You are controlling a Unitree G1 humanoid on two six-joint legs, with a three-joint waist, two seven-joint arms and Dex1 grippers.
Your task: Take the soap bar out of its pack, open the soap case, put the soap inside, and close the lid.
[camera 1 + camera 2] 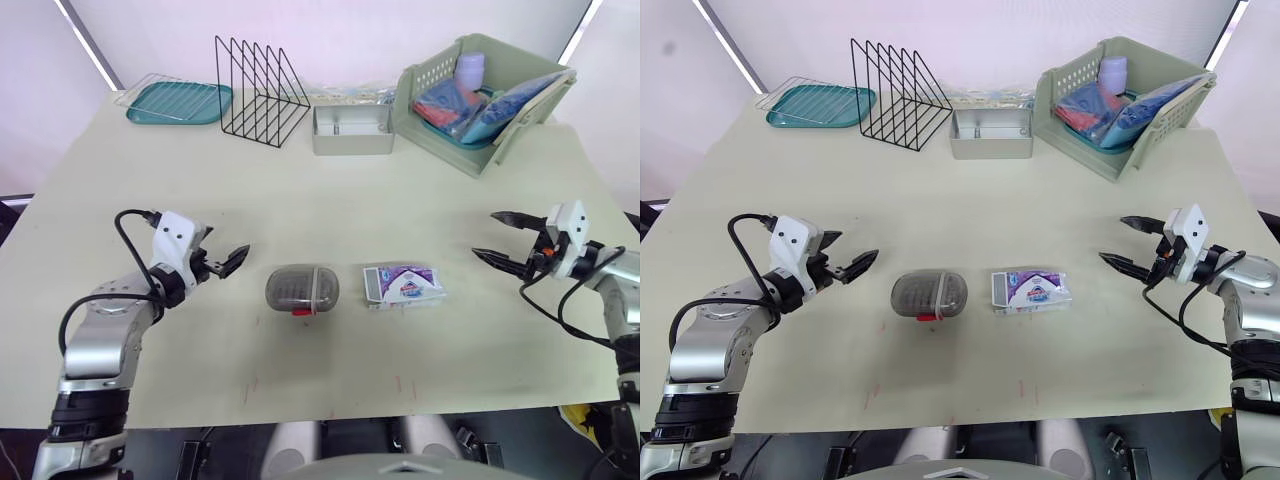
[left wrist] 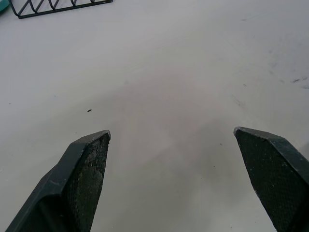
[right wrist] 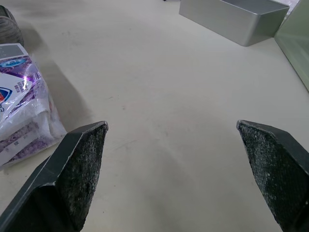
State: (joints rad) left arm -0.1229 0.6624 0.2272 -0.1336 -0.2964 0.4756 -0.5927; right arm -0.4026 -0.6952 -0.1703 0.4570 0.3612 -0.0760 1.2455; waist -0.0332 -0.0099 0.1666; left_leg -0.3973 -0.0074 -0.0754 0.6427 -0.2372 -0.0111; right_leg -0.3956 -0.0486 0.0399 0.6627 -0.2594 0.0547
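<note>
On the table (image 1: 300,200) there was one case (image 1: 302,288), one pack (image 1: 402,285), one rack (image 1: 262,92), one tin (image 1: 352,130), one tray (image 1: 180,102) and one basket (image 1: 437,68), and that basket held several packets (image 1: 452,108).

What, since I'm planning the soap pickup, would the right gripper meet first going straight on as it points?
Probably the bare cream tabletop: table shows between the fingers of the open right gripper, and the purple plastic soap pack lies off to one side. Depth is uncertain.
</note>
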